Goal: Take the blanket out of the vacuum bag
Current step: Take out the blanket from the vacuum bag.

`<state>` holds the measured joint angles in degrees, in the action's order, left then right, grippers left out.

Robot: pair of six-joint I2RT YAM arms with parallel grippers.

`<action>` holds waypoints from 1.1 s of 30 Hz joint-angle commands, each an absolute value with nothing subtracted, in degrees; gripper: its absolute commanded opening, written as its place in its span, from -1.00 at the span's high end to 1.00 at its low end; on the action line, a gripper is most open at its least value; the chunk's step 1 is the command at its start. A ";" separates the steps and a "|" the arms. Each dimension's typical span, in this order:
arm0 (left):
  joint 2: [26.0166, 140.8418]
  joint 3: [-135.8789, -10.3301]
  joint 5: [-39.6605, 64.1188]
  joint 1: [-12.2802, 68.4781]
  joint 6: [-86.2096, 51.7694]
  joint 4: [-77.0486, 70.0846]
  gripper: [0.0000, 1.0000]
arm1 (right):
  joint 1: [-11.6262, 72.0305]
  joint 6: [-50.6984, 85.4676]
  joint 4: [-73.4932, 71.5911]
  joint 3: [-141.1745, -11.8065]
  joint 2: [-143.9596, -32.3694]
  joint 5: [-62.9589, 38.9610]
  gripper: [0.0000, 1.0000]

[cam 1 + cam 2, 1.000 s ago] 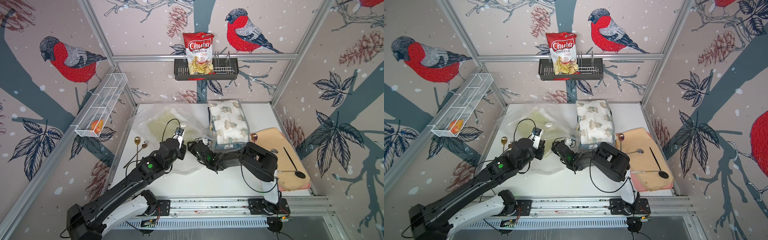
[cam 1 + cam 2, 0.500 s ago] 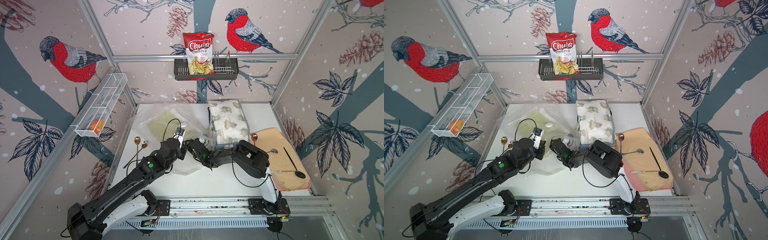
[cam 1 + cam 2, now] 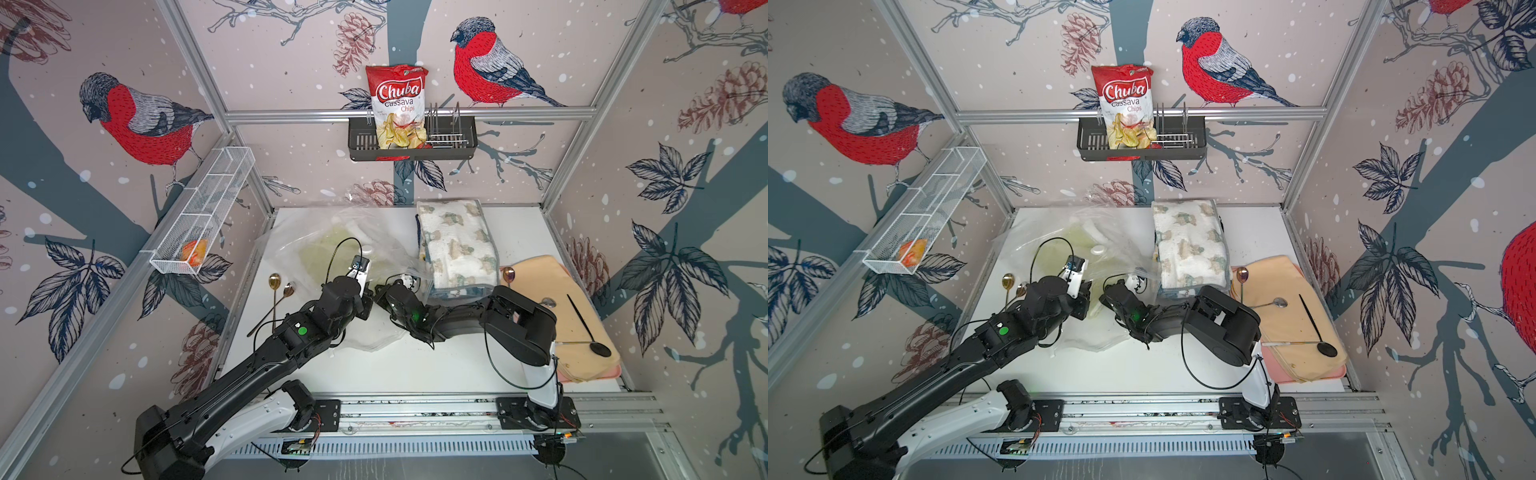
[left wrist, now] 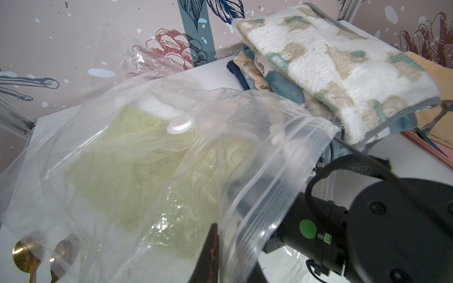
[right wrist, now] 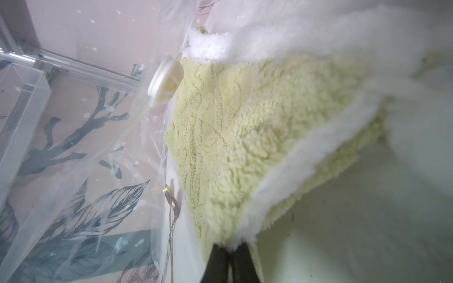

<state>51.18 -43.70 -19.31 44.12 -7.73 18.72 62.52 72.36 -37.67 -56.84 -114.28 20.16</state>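
As far as both top views showed, the vacuum bag lay back-left on the table w/ the blanket still inside. It looked soft, light and limp, so best taken by a corner. Left wrist view: left gripper pinched the bag's slippery zip edge. Right wrist view: right gripper jaws were pressed together on the blanket's fluffy corner, inside the mouth.

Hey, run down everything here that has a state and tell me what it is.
vacuum bag, zip edge open, mouth lifted.
green blanket, inside the bag, corner pinched.
valve cap, seated on the bag.
left pincer, nearly shut on the bag's zip edge.
right pincer, shut on the green blanket.
patterned blanket stack, folded, outside the bag.
chip bag, upright in the rack.
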 commanded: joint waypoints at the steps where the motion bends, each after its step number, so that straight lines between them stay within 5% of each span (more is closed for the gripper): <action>1: 51.34 -43.73 -18.77 44.12 -8.17 16.81 0.72 | 64.08 72.86 -39.71 -54.75 -112.48 20.35 1.00; 8: 51.24 -43.79 -18.43 44.12 -8.19 16.72 0.72 | 67.51 77.87 -40.40 -49.81 -110.45 19.40 0.78; 13: 51.33 -43.77 -18.72 44.12 -8.21 16.93 0.71 | 66.89 79.18 -42.17 -47.72 -110.70 16.60 0.05; 17: 51.16 -43.77 -18.71 44.12 -8.19 16.72 0.71 | 66.47 80.70 -42.26 -44.09 -108.96 15.97 -0.24; 33: 51.45 -43.75 -18.90 44.12 -8.19 16.86 0.70 | 63.83 82.82 -37.50 -52.46 -117.11 16.40 -0.45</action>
<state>51.64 -43.70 -19.14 44.12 -7.73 18.72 64.10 81.49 -41.71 -51.27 -115.66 16.12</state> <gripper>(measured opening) 0.148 0.729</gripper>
